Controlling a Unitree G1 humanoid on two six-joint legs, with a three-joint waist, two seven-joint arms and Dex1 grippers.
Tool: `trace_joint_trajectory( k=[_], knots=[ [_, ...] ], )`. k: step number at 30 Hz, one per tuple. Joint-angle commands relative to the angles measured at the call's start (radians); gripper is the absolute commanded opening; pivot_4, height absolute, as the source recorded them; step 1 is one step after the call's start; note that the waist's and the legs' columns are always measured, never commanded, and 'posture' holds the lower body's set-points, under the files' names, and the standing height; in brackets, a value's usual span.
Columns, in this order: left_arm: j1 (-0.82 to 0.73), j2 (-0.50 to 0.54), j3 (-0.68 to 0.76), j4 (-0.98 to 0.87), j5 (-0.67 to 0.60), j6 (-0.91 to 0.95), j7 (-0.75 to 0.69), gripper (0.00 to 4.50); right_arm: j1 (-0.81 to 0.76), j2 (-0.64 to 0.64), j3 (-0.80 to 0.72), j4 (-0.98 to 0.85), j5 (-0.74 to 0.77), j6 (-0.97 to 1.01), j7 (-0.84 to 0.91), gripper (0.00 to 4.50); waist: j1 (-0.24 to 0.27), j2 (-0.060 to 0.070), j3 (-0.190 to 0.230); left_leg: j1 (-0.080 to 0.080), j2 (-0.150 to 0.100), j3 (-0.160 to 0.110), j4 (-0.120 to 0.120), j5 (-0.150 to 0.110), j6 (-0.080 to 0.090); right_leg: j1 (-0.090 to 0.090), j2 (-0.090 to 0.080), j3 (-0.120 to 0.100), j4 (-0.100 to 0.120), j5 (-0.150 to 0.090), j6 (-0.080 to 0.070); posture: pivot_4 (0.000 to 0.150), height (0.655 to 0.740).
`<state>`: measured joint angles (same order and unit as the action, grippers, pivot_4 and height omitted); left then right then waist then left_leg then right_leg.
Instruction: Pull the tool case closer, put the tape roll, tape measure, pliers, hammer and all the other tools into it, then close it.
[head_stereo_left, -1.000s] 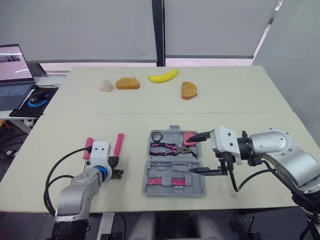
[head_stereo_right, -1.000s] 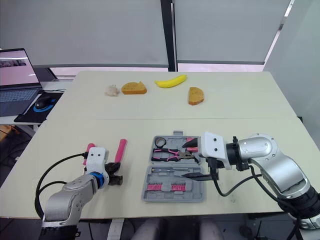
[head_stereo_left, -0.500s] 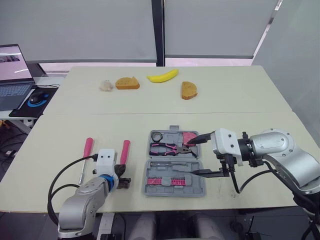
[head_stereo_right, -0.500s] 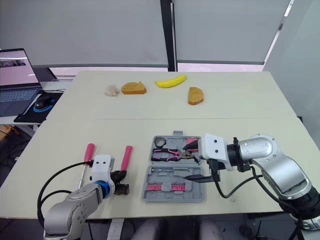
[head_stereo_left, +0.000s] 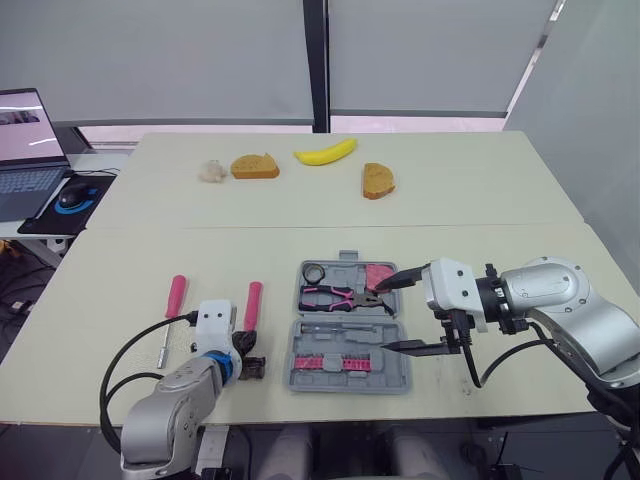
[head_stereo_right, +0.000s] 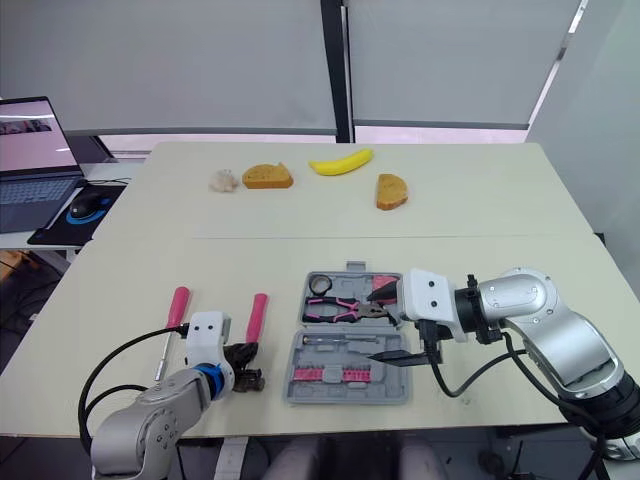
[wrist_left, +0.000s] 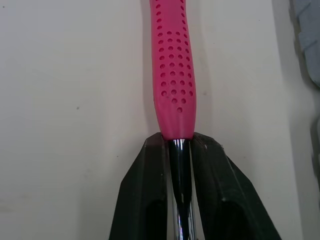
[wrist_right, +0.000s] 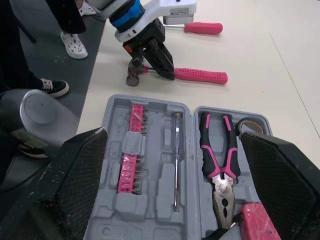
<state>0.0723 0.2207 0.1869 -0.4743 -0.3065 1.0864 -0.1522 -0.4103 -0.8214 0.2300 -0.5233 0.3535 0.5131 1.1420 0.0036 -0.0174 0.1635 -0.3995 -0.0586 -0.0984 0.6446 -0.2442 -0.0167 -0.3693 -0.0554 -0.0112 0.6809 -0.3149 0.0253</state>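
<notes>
Jaws of the left gripper (wrist_left: 178, 145) are just opening around the bare metal shaft of the hammer (head_stereo_left: 252, 303), right where its pink dotted handle ends. Jaws of the right gripper (head_stereo_left: 402, 312) are spread wide, and nothing is held between them.

A broad pale desk (head_stereo_left: 480, 200) is seen from above. Off its far left corner a laptop (head_stereo_left: 25, 150) is set open. The grey tool case (head_stereo_left: 350, 384) is laid open flat in the middle, near the front edge of the desk, and the right gripper is held over its right edge.

The hammer is laid on the desk just left of the case, with its handle pointed away from the robot. Further left, a screwdriver (head_stereo_left: 176, 295) with a pink handle is laid roughly parallel to it, apart from it. At the far side of the desk, well apart from the tools, a banana (head_stereo_left: 326, 152) and two slices of bread (head_stereo_left: 255, 165) are laid out.

In the far half of the case, pliers (head_stereo_left: 340, 297) with pink and black handles are seated. In the near half a slim driver (head_stereo_left: 330, 328) and a row of pink bits (head_stereo_left: 335, 362) are seated. A pink block (head_stereo_left: 375, 272) is set at the far right corner of the case and a tape roll (head_stereo_left: 315, 272) at the far left corner.
</notes>
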Motion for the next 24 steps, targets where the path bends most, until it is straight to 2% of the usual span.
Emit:
trace_joint_trajectory(
  k=[1, 4, 8, 12, 15, 16, 19, 24],
  knots=[
    [0.026, 0.028, 0.042, -0.068, -0.032, 0.013, -0.03, 2.13, -0.005, -0.015, -0.005, -0.023, -0.012, -0.036, 0.01, 4.5, 0.0, 0.0, 0.0, 0.0, 0.0, 0.0, 0.0, 0.0, 0.0, 0.0, 0.0, 0.0, 0.0, 0.0, 0.0, 0.15, 0.74],
    [0.054, 0.066, 0.091, -0.115, -0.075, 0.037, -0.072, 3.11, -0.004, -0.008, -0.011, -0.029, -0.014, -0.039, 0.005, 4.5, -0.003, 0.0, 0.0, 0.0, 0.0, 0.0, 0.0, 0.0, 0.0, 0.0, 0.0, 0.0, 0.0, 0.0, 0.0, 0.15, 0.74],
    [0.098, 0.236, 0.166, -0.146, -0.155, 0.053, -0.226, 4.39, -0.006, -0.003, -0.02, -0.034, -0.019, -0.046, -0.007, 4.5, -0.003, 0.0, 0.0, 0.0, 0.001, 0.0, -0.001, 0.0, 0.0, -0.001, 0.0, 0.0, 0.0, 0.0, 0.0, 0.15, 0.74],
    [0.071, 0.458, 0.198, -0.066, -0.228, -0.029, -0.462, 4.39, 0.017, -0.004, -0.036, -0.08, -0.002, -0.01, -0.042, 4.5, 0.0, 0.0, 0.001, 0.0, 0.001, 0.0, -0.001, 0.0, 0.0, -0.001, 0.0, 0.0, -0.001, 0.0, 0.0, 0.15, 0.74],
    [0.011, 0.605, 0.171, 0.014, -0.228, -0.239, -0.695, 4.39, 0.049, -0.005, -0.031, -0.126, -0.008, 0.019, -0.081, 4.5, 0.012, 0.0, 0.001, -0.001, 0.001, -0.002, -0.001, 0.0, 0.0, -0.003, 0.0, -0.001, -0.001, 0.0, -0.001, 0.15, 0.74],
    [0.011, 0.683, 0.115, 0.061, -0.146, -0.431, -0.809, 4.39, 0.061, -0.013, -0.019, -0.144, -0.023, 0.038, -0.095, 4.5, 0.013, 0.0, 0.001, -0.001, 0.001, -0.002, -0.001, 0.0, 0.0, -0.004, 0.0, -0.001, -0.002, -0.001, -0.001, 0.15, 0.74],
    [-0.026, 0.837, -0.029, 0.241, 0.06, -0.918, -1.03, 4.39, 0.082, -0.016, 0.004, -0.179, -0.034, 0.08, -0.126, 4.5, 0.016, 0.001, 0.002, -0.001, 0.0, 0.002, -0.003, 0.0, 0.0, -0.003, -0.002, 0.001, -0.003, -0.001, -0.002, 0.15, 0.74],
    [-0.298, 0.942, -0.273, 0.615, 0.291, -1.582, -1.274, 4.39, 0.08, 0.0, 0.017, -0.205, -0.022, 0.132, -0.165, 4.5, 0.016, 0.002, 0.003, -0.002, 0.002, 0.003, -0.005, 0.0, 0.0, -0.005, -0.001, 0.0, -0.003, -0.002, -0.005, 0.15, 0.74]
  ],
)
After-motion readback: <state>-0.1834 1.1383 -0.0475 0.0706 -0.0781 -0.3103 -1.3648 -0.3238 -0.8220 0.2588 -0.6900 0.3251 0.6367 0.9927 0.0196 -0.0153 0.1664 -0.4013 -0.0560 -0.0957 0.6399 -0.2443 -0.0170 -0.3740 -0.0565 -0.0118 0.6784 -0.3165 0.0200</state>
